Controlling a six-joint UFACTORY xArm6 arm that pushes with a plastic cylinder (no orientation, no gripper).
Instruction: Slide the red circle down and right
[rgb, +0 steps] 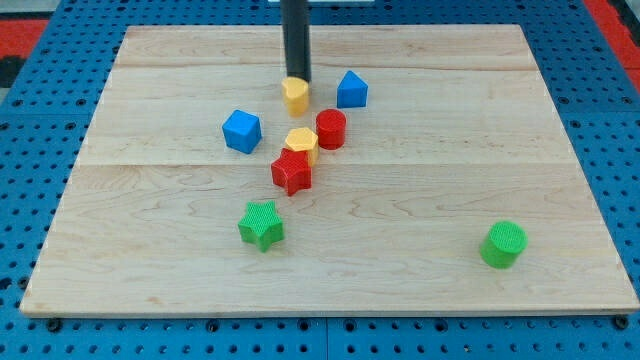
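Observation:
The red circle (331, 129) stands near the board's middle, a little above centre. My tip (297, 79) comes down from the view's top and sits just above a yellow block (295, 96), up and left of the red circle. A yellow hexagon (301, 142) touches the red circle's lower left. A red star (292, 171) lies just below that hexagon.
A blue triangular block (351, 90) is up and right of the red circle. A blue cube (241, 131) is at its left. A green star (262, 225) and a green circle (503, 245) lie lower on the wooden board (480, 150).

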